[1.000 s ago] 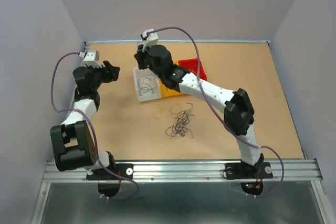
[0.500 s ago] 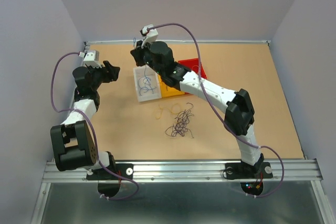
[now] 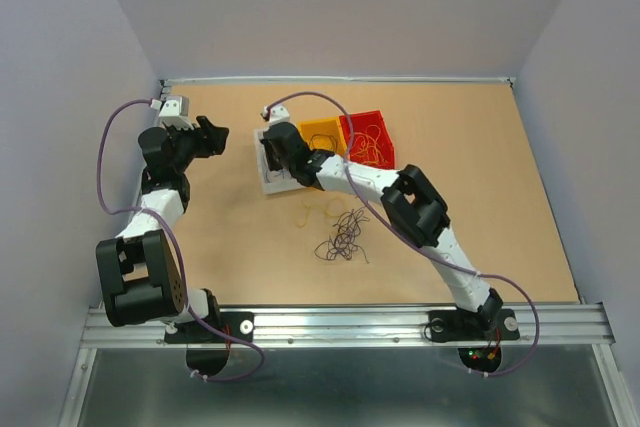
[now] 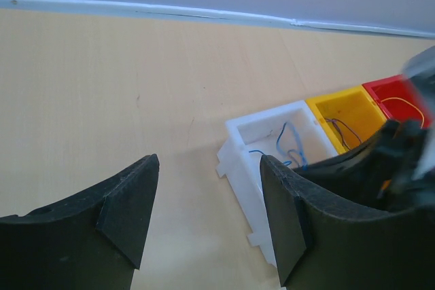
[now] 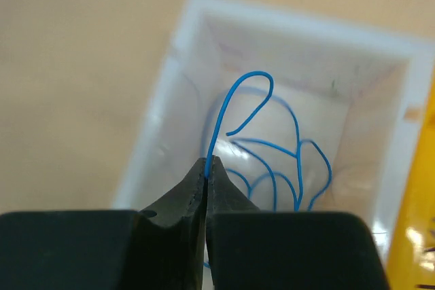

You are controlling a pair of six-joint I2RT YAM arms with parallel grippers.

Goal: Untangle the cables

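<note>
Both right fingers (image 5: pixel 206 171) are pressed together, clamped on one blue cable (image 5: pixel 215 125) at their very tips. From the pinch point I see the cable rise, arch over and hook back down, with its free end in the air. The tips sit directly above the white bin (image 5: pixel 299 25), over its open mouth. More blue cables (image 5: pixel 299 168) lie in loose loops on the bin floor under the held one. I cannot tell whether the held cable touches them.

The left fingers (image 3: pixel 215 134) stand well apart with nothing between them. In the left wrist view mostly bare counter (image 4: pixel 102 86) shows in the gap, with a corner of the white bin beyond the fingers. They hover above the counter to the left of the white bin, pointing toward it, apart from it.

Bin layout, from the top view:
- The white bin is the leftmost of three, largely covered by the right wrist.
- The yellow bin (image 3: pixel 318 125) sits against its right side and holds a dark cable (image 4: pixel 343 132).
- The red bin (image 3: pixel 362 113) sits against the yellow one and holds yellow-orange cables (image 3: pixel 368 139).

Loose items on the counter, nearer the arm bases than the bins:
- One yellow-orange cable (image 3: pixel 318 209) lies just in front of the white and yellow bins.
- A dark tangle (image 3: pixel 343 237) of purple-black cables lies beside it, a little nearer the bases.

The right arm reaches from its base diagonally across the counter, passing over the area beside the dark tangle, to the white bin.
</note>
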